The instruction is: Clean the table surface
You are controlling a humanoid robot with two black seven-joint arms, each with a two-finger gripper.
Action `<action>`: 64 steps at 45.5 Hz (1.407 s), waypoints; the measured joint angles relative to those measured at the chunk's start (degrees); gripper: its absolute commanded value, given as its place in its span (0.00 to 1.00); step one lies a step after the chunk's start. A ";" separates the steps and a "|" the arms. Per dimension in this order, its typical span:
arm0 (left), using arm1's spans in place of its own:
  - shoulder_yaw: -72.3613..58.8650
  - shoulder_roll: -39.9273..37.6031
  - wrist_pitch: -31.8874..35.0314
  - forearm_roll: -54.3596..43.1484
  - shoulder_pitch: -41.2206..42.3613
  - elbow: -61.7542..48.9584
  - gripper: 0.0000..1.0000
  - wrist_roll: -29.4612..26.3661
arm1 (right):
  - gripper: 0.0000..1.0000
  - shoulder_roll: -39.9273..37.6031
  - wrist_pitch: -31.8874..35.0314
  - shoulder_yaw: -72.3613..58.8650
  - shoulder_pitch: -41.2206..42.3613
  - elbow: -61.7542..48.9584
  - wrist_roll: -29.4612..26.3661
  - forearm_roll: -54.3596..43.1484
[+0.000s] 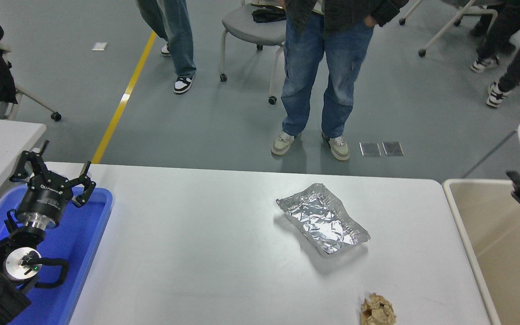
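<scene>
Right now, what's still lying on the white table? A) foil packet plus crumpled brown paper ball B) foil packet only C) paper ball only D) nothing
A: the crumpled foil packet sits right of centre on the table surface, and a crumpled brown paper ball lies apart from it near the front edge.

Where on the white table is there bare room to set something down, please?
The table surface is bare from the blue tray across to the foil packet, also along the far edge. It is crowded only right of centre, around the foil packet and the crumpled paper ball.
</scene>
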 measured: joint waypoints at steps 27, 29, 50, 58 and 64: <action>0.00 0.00 0.00 0.00 0.00 0.00 1.00 0.00 | 0.98 15.47 -5.15 9.58 -4.03 5.29 5.23 0.53; 0.00 0.00 0.00 0.00 0.00 -0.01 1.00 0.00 | 0.98 16.37 -5.52 9.74 -4.11 4.81 5.97 0.55; 0.00 0.00 0.00 0.00 0.00 0.00 1.00 0.00 | 0.98 17.92 -6.45 11.51 -4.07 2.13 9.60 0.93; 0.00 0.00 0.00 0.00 0.00 -0.01 1.00 0.00 | 0.98 17.07 -6.61 9.86 -2.88 4.84 9.67 -2.37; 0.00 0.00 0.00 0.00 0.00 0.00 1.00 0.00 | 0.98 16.22 -8.59 4.40 -0.74 7.34 8.13 -11.11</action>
